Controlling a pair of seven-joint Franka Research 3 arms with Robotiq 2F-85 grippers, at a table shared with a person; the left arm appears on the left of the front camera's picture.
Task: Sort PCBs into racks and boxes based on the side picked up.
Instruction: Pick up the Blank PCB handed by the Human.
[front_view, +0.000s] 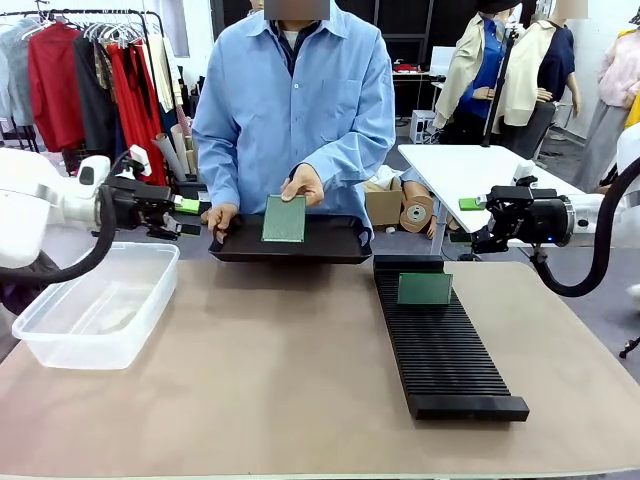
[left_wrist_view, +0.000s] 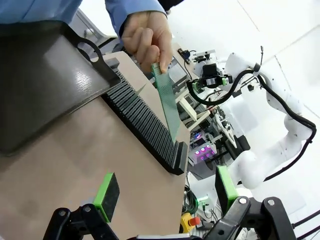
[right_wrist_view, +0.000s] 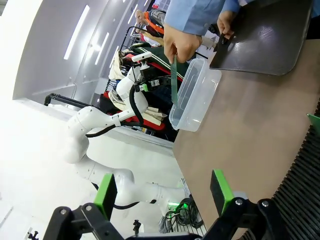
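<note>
A person's hand (front_view: 303, 184) holds a green PCB (front_view: 283, 218) upright over the shallow black tray (front_view: 340, 246). The same board hangs from the fingers in the left wrist view (left_wrist_view: 167, 107) and shows edge-on in the right wrist view (right_wrist_view: 174, 82). A second PCB (front_view: 424, 289) stands in a slot near the far end of the long black ribbed rack (front_view: 445, 345). The clear tub (front_view: 95, 300) sits at the left with nothing visible inside. My left gripper (front_view: 190, 217) hovers open beside the tray's left end. My right gripper (front_view: 463, 220) is open above the rack's far end. Both hold nothing.
The person's other hand (front_view: 219, 217) grips the tray's left rim. The brown table top (front_view: 260, 370) lies bare between tub and rack. In the wrist views, my own open fingers (left_wrist_view: 106, 195) (right_wrist_view: 106, 194) frame the rack (left_wrist_view: 145, 125) and the tub (right_wrist_view: 195, 95).
</note>
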